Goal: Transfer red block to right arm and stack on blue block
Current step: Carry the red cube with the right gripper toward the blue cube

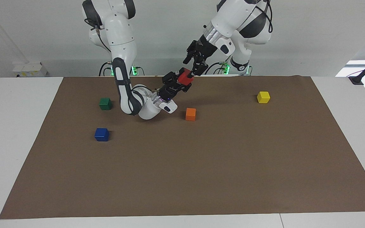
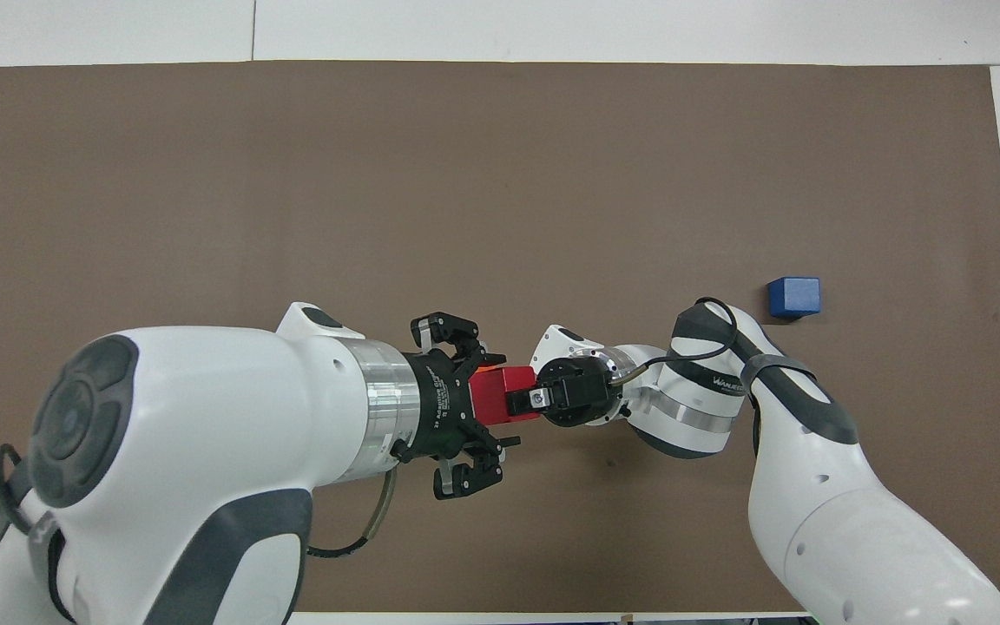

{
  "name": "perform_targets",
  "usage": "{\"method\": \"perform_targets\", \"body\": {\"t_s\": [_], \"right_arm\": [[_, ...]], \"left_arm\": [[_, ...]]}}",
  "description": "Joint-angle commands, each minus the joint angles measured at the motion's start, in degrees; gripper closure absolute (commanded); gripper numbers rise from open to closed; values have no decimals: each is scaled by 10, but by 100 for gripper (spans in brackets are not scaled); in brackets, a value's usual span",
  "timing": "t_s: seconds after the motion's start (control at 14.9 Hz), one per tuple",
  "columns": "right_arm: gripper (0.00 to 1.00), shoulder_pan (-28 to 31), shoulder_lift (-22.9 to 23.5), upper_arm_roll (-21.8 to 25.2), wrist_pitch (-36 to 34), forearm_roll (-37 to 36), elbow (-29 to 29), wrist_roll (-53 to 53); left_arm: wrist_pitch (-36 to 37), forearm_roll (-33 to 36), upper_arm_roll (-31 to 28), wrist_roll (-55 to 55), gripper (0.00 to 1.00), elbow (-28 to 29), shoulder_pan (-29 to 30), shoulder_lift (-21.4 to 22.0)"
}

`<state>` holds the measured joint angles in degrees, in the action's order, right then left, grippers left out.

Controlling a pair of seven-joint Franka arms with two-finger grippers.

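Note:
The red block [image 1: 185, 77] hangs in the air over the robots' edge of the brown mat, between both grippers; it also shows in the overhead view [image 2: 500, 389]. My right gripper [image 1: 182, 83] comes up from below and is shut on the block, also seen from overhead [image 2: 522, 401]. My left gripper [image 1: 192, 68] comes down from above with its fingers spread wide around the block's other end [image 2: 491, 399]. The blue block [image 1: 101, 134] sits on the mat toward the right arm's end, apart from both grippers; it also shows in the overhead view [image 2: 794, 297].
A dark green cube [image 1: 105, 104] lies nearer to the robots than the blue block. An orange cube [image 1: 190, 114] lies on the mat just below the handover. A yellow cube [image 1: 263, 97] lies toward the left arm's end. The brown mat [image 1: 201, 177] covers the table.

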<state>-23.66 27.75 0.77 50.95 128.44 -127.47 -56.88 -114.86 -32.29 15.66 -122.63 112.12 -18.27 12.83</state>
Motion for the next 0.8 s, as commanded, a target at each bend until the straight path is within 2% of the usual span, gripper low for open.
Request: {"method": "perform_targets", "body": {"t_s": [0.0,0.2,0.47,0.6,0.74], "right_arm": [[100,5,-5,-2,10,-4,-3,-11],[100,6,-14,-1,26,-8,-3,-10],[100,54,-79,-1,144,-72,-3,38],[100,76,-97,0,176,-98,-2,69],[100,104,-119,1,218,-143,3,98]], "left_arm": [[63,1,-3,25,0,12,66,52],[115,1,-3,150,0,13,154,58],[119,4,-2,370,0,20,302,59],[126,54,-2,503,0,20,342,56],[126,120,-1,613,0,20,347,44]]}}
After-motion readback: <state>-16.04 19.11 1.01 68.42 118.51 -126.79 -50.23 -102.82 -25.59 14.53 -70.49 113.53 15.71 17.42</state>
